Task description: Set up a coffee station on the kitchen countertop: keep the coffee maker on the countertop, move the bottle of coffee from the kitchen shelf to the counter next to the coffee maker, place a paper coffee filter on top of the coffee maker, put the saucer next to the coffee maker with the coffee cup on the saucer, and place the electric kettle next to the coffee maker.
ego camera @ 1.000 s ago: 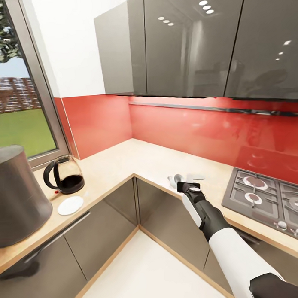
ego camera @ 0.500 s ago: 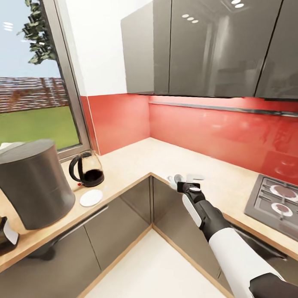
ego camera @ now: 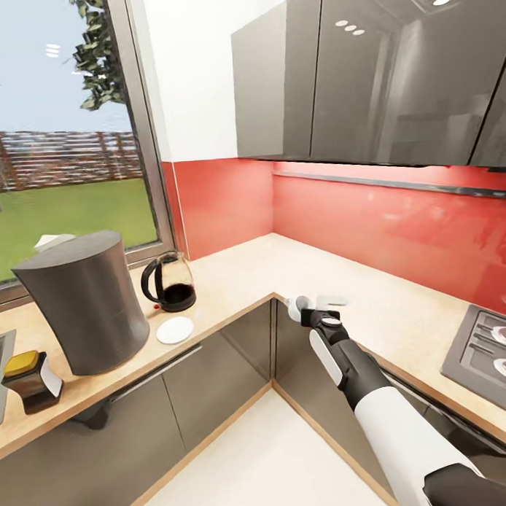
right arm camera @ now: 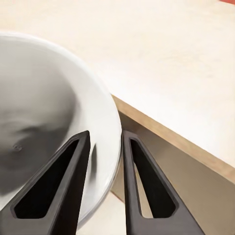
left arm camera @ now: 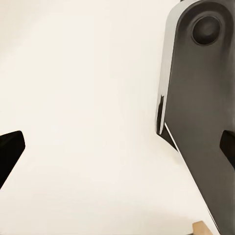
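White coffee cup (right arm camera: 54, 117) is pinched by its rim between the fingers of the right end effector (ego camera: 311, 311), held at the surface's (ego camera: 232, 272) inner corner edge. Near the window edge sit the saucer (ego camera: 175, 329), coffee maker (ego camera: 169, 284) and electric kettle (ego camera: 85, 299). Left end effector (left arm camera: 117, 147) hangs released over the floor.

Grey wall cabinets (ego camera: 363, 74) hang above a red backsplash (ego camera: 368, 220); a gas hob (ego camera: 486, 350) sits beside; window (ego camera: 59, 143) shows lawn.
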Controlling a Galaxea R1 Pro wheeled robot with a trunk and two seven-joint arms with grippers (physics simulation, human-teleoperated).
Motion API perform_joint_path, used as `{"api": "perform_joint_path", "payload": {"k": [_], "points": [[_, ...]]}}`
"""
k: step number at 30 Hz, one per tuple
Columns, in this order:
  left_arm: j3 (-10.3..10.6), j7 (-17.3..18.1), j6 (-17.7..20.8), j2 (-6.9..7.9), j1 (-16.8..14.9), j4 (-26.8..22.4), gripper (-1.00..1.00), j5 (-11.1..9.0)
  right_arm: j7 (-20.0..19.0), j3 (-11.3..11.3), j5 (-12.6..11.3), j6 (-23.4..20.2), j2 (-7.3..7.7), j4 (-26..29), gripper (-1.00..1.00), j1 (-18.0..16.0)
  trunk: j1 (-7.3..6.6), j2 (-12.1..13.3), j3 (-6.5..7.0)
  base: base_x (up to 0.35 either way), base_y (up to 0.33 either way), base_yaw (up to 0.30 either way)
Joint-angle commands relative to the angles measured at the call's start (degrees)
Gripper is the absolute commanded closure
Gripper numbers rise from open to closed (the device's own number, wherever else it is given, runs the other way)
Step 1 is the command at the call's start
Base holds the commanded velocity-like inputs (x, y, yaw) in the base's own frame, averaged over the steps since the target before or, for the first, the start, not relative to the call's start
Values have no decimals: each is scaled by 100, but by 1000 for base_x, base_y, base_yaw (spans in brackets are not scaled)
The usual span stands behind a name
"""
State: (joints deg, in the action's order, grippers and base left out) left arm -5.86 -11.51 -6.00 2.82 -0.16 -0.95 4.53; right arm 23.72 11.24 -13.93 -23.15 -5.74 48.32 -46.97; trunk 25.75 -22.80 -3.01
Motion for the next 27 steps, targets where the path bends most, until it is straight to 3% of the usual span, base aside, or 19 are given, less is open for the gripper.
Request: {"api": "perform_joint_path", "payload": {"k": [1,27], "points": [[-47,-11,-15,-1,-2,-2,-100,48,37,19,-59,-14,3,15,100,-6,4,-12,-12,0,0,5],[-47,-14,-15,-1,-2,-2,-100,48,35,27,-64,-14,-2,4,100,-6,4,-12,-12,0,0,11]]}}
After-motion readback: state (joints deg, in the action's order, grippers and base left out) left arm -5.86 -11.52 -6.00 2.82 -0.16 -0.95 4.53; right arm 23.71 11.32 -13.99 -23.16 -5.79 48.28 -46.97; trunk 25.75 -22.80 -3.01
